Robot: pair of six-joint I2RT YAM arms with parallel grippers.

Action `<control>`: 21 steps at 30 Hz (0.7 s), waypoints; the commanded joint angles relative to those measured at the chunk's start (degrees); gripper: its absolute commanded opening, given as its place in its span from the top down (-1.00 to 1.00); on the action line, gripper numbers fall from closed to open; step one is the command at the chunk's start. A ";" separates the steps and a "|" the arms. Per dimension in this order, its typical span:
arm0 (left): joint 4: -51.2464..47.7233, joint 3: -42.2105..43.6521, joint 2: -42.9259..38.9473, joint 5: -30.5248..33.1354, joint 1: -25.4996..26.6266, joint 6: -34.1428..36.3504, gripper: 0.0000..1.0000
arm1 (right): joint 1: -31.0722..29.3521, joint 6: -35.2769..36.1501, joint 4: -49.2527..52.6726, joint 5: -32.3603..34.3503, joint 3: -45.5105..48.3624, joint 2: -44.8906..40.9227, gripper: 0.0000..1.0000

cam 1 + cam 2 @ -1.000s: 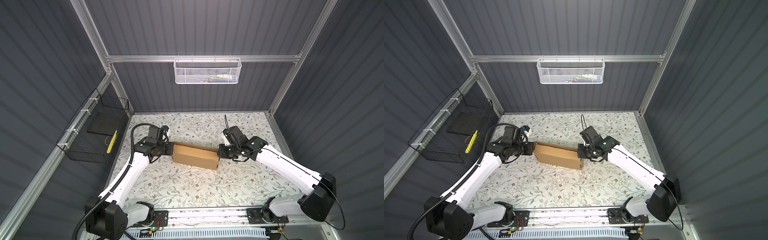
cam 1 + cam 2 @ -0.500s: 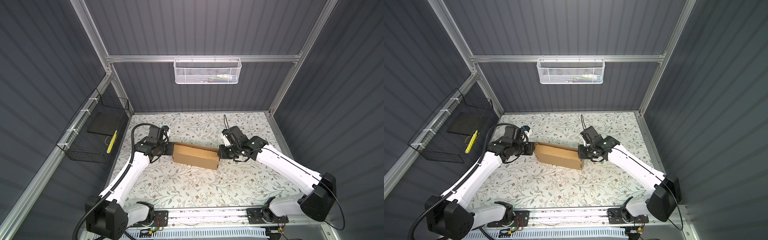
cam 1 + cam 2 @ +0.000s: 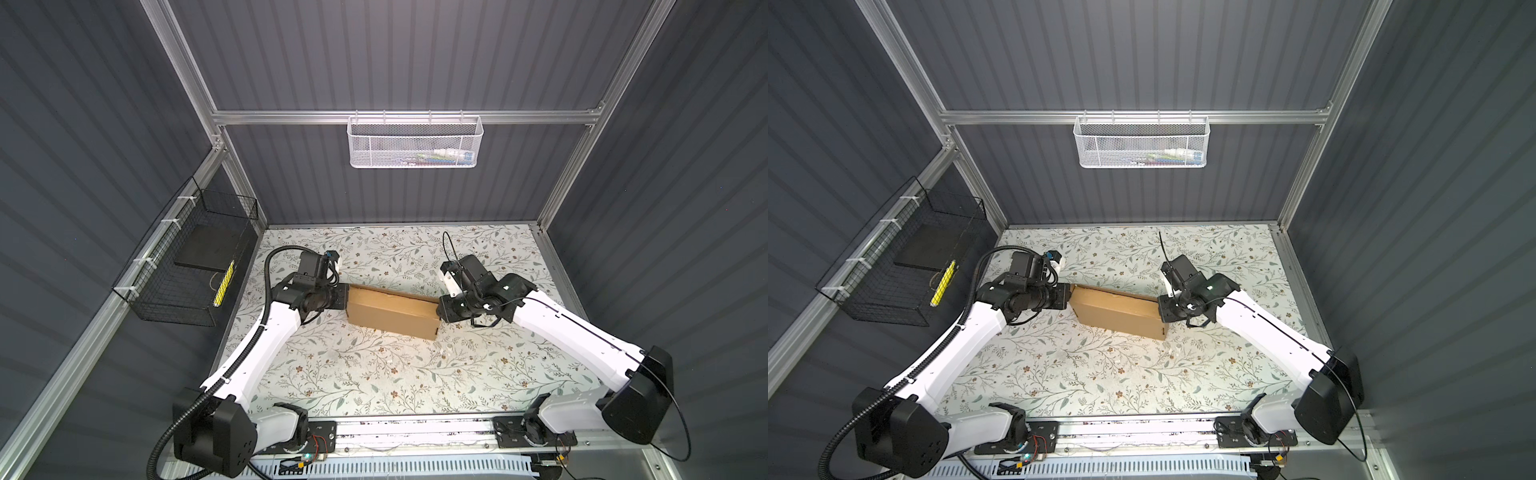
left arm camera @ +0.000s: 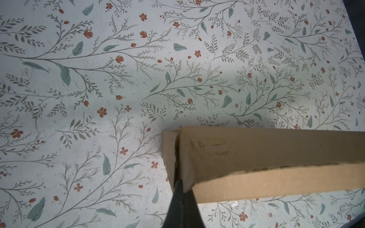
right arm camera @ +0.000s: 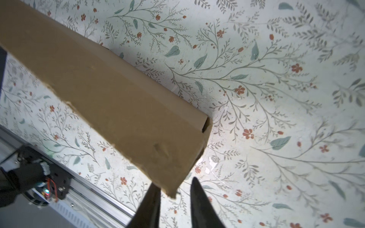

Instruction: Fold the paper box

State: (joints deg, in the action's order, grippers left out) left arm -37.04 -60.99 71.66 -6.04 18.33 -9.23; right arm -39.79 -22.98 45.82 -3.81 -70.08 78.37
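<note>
While table (image 3: 374, 374) is carrying paper box (image 3: 392, 312), closed, at centre between arms, folding is looking nearly finished. Left gripper (image 4: 179, 189), shut, pressing one end corner; right gripper (image 5: 175, 184) straddling opposite corner, jaws parted. Next: withdrawing without dragging box.

You won't find any text, label, brand or number that can be read in these views. The paper box (image 3: 392, 309) shows you only plain brown cardboard. In both top views, the coloured print on the items in the white mesh basket (image 3: 374, 145) and the yellow strip (image 3: 223, 282) in the black wire basket (image 3: 166, 299) are too small to read.
</note>
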 commanded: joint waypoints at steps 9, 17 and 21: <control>0.38 1.25 0.59 -0.11 0.22 -0.26 1.00 | -1.17 19.58 1.73 7.64 -2.83 -8.14 -0.25; 0.51 1.23 0.51 -0.14 0.22 -0.44 1.00 | -3.51 33.86 -0.38 10.16 -3.32 -6.85 -0.46; 0.19 0.79 0.76 -0.28 0.22 -0.08 1.00 | -4.81 37.70 -0.72 11.09 -4.99 -3.85 -0.55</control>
State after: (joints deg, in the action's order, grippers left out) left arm -35.97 -60.36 71.66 -6.04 18.33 -9.26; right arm -43.75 9.21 45.74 5.72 -73.01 72.90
